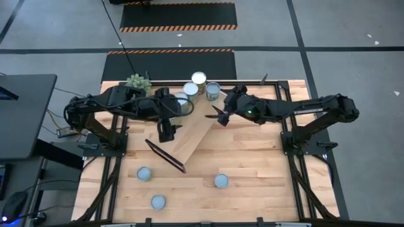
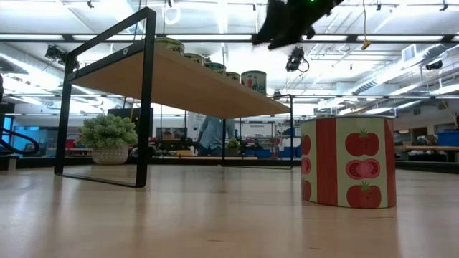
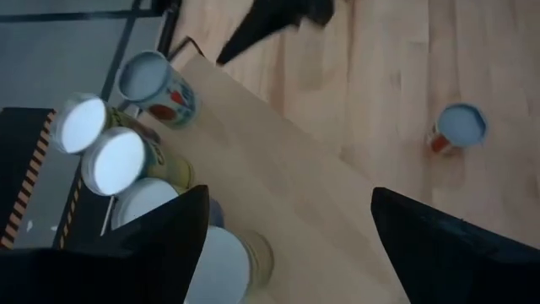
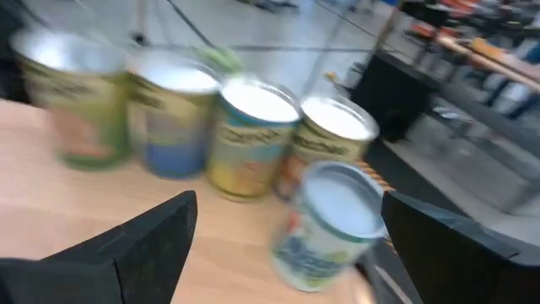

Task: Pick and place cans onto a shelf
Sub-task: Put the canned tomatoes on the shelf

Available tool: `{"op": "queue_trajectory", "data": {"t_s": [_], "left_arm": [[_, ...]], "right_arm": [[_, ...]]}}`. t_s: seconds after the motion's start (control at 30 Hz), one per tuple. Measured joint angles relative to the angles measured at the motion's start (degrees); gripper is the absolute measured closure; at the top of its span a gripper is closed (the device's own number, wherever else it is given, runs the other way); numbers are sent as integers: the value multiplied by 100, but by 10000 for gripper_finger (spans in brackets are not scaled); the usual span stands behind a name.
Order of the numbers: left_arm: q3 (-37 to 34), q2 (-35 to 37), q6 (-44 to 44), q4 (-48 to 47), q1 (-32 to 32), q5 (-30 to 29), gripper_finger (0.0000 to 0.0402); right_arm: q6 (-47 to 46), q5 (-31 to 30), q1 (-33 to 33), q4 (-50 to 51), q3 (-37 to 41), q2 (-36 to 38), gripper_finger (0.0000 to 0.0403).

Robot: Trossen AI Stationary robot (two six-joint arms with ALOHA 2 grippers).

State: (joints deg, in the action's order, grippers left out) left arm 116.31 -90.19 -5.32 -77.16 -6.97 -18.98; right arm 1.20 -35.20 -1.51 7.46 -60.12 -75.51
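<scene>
The shelf is a long light-wood board on black frame ends, lying slantwise across the table's middle. Several cans stand upright in a cluster on its far end, also seen in the low view. Three more cans stand on the tabletop near the front: one, another and a third. My left gripper hangs open above the shelf's middle, clear of the cans. My right gripper is open in the air at the shelf's right side, facing the row of cans.
A spiky green plant sits at the far left beside the shelf's end. A tomato-printed can stands close to the low camera. Bare tabletop lies to the right of the shelf and between the front cans.
</scene>
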Motion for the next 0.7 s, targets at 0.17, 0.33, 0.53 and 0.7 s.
{"op": "queue_trajectory", "data": {"t_s": [0.17, 0.33, 0.53, 0.7], "left_arm": [[-2, -2, -21, -71, -78, -28, 68], [-2, -2, -42, -38, -78, -39, 68], [-2, -2, -107, -31, -78, -81, 68], [-2, -2, -107, -27, -78, -81, 68]], "right_arm": [[-280, 709, 566, 23, -2, 223, 18], [-375, 1827, 1201, 41, -2, 80, 18], [-675, 2867, 1948, 191, -4, -245, 18], [-936, 3316, 2393, 399, -2, -704, 18]]}}
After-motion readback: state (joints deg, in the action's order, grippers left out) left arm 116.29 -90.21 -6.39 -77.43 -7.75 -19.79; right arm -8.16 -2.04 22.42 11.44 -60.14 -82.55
